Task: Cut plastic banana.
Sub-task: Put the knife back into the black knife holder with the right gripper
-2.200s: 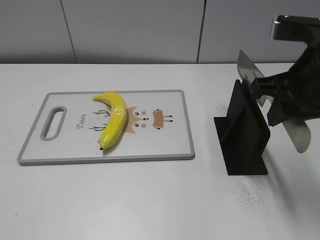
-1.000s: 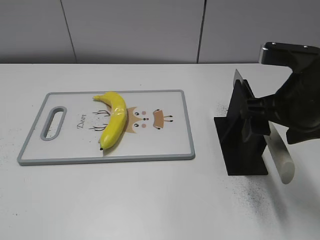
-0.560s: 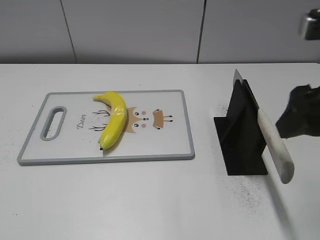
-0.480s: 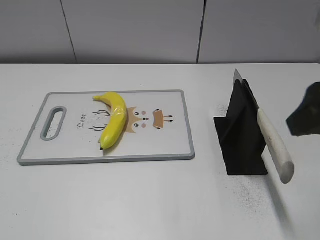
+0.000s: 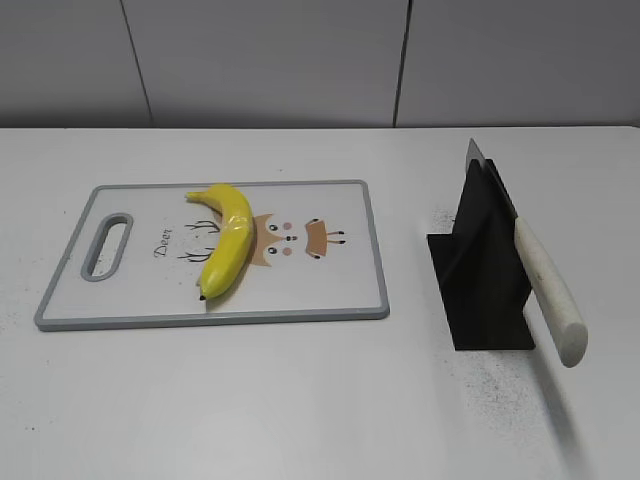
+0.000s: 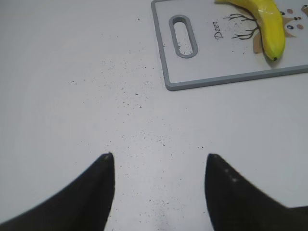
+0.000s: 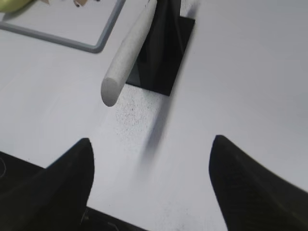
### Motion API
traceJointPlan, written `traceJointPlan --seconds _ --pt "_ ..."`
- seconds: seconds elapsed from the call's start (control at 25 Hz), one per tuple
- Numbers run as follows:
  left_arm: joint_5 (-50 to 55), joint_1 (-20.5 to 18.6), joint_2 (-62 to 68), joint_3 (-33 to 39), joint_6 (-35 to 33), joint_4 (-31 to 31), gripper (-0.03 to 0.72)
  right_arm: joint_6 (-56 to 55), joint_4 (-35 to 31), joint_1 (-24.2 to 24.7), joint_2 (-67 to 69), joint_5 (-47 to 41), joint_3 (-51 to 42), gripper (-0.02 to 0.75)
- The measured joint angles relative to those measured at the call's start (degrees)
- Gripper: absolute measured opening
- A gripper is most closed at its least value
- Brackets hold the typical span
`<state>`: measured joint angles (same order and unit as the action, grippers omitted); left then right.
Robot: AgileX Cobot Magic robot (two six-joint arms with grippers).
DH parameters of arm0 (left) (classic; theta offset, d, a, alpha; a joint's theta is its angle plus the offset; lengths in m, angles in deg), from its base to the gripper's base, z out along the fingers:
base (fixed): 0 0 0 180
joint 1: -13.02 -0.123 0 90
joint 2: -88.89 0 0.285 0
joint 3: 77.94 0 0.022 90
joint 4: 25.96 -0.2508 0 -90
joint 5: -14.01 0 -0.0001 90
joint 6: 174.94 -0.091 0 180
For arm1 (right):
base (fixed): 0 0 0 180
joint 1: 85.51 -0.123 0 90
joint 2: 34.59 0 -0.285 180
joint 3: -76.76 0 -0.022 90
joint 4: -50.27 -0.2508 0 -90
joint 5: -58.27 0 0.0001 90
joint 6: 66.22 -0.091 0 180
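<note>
Plastic banana: the plastic banana (image 5: 226, 240) lies whole on the cutting board (image 5: 340, 290), curved, with its stem end toward the back edge and its dark tip toward the front edge. In the left wrist view the plastic banana (image 6: 267, 24) shows at the top right, resting partly over the printed deer drawing.

Cutting board: a white board with a grey rim, flat on the bench (image 5: 300, 400), left of centre. Its handle slot (image 5: 108, 245) is at the left end, next to the word "Deer".

Knife: the knife (image 5: 548, 290) sits in the black knife stand (image 5: 485, 270), blade tip pointing up and back, its pale handle slanting down toward the front right past the stand's edge. In the right wrist view the handle of the knife (image 7: 127, 53) points toward the camera.

Knife stand: upright on the bench, well apart from the board, on the right.

Left end effector: the left end effector (image 6: 160, 166) is open, its two dark fingers spread apart above bare, speckled bench, near the board's handle end and touching nothing.

Right end effector: the right end effector (image 7: 151, 159) is open wide and empty, poised over the bench in front of the stand, clear of the knife handle.
</note>
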<state>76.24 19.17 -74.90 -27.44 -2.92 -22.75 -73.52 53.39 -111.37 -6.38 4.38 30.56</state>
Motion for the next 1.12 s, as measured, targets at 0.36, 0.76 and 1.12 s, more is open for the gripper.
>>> traceJointPlan --seconds 0.36,0.76,1.12 --pt "0.00 0.00 0.00 -0.03 0.00 0.00 0.550 0.89 1.37 -0.02 -13.39 -6.92 -0.44 0.561" --pt "0.00 0.00 0.00 -0.03 0.00 0.00 0.540 2.59 1.86 -0.02 -13.64 -6.36 -1.79 0.561" --pt "0.00 0.00 0.00 -0.03 0.00 0.00 0.524 2.63 1.86 -0.02 -16.85 -6.25 -1.93 0.561"
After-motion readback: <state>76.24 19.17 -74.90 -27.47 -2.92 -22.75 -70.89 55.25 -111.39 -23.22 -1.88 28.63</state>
